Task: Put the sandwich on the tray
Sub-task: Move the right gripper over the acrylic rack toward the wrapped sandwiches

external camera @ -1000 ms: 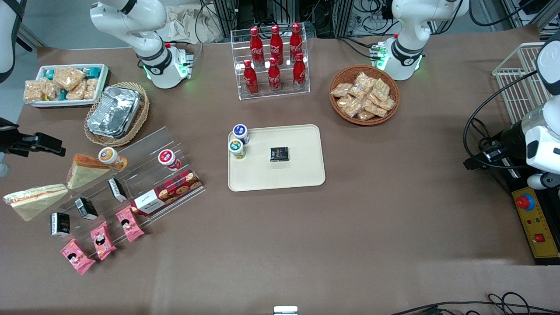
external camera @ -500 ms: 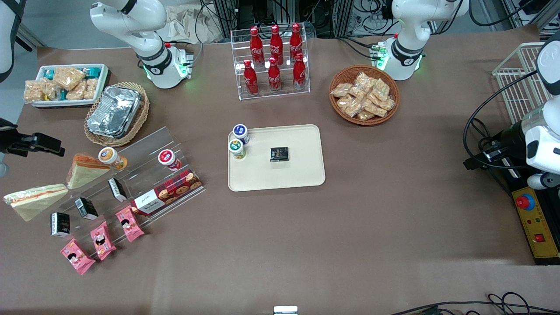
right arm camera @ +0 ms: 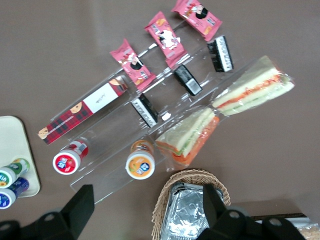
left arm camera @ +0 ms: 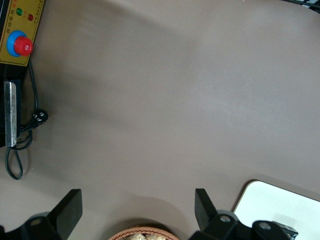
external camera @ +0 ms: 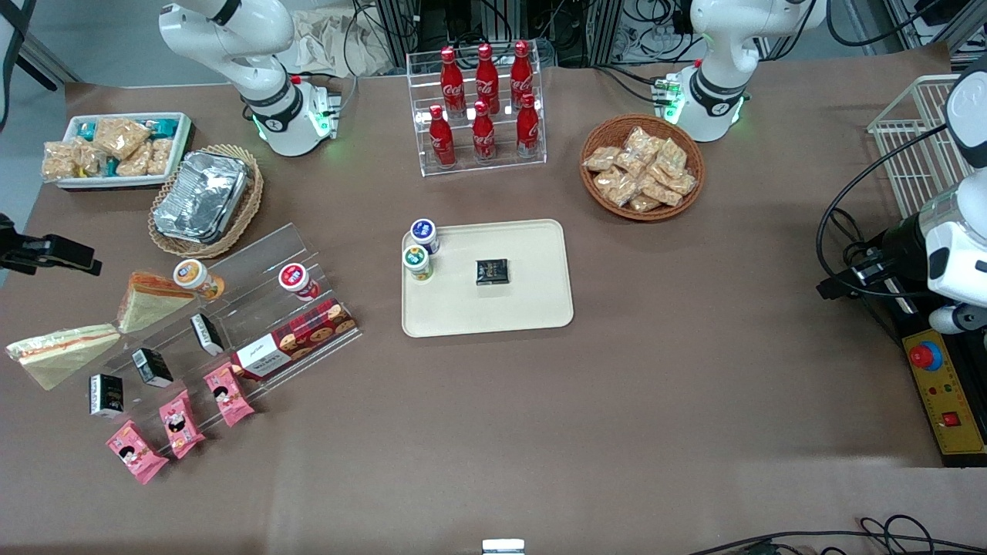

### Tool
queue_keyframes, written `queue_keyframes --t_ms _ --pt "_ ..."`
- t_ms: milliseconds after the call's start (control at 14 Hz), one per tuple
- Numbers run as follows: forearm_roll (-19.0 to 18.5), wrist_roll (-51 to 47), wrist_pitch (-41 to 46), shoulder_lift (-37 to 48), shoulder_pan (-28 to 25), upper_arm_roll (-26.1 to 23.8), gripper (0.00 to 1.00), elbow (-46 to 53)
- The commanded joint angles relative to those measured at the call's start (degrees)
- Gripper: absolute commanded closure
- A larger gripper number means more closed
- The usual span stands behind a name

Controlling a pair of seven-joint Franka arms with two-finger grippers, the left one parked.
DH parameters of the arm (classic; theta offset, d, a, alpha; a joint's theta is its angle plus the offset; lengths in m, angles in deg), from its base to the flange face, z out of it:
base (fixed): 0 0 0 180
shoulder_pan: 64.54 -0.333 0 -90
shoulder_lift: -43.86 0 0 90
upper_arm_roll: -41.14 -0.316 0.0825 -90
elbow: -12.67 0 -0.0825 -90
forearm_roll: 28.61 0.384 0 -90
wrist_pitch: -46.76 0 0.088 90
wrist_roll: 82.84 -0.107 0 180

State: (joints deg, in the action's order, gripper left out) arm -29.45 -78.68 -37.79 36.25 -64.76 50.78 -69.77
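Nothing placed yet: the sandwich [external camera: 63, 351] lies on the worktop at the working arm's end, well apart from the tray [external camera: 532, 308], while the hand [right arm camera: 145, 205] hangs high above the snack rack [right arm camera: 165, 107], fingers spread and empty, so grasp, carry and set-down all remain.

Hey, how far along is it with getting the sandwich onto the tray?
Nothing is done yet: the sandwich lies on the table at the working arm's end, and the tray holds only two small jars and a dark packet. The gripper hangs open above the snack rack, holding nothing. Approach, grasp, carry and placing all remain.
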Motion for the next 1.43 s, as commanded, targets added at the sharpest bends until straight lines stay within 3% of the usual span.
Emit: queue_keyframes --t_ms 0,214,429,1000,1357 --pt "-0.39 -3.44 1.15 -0.39 1.1 1.25 0.03 0.71" --pt "-0.04 -4.59 0.18 -0.83 4.61 2.4 0.03 0.62" --pt "-2.32 -16.6 -3.15 -2.85 4.79 2.4 0.03 0.35" --pt "-1.88 -42.52 -13.25 -6.89 8.66 3.54 0.03 0.0" --pt "-2.06 -43.8 -22.66 -7.07 10.94 3.45 0.03 -6.14"
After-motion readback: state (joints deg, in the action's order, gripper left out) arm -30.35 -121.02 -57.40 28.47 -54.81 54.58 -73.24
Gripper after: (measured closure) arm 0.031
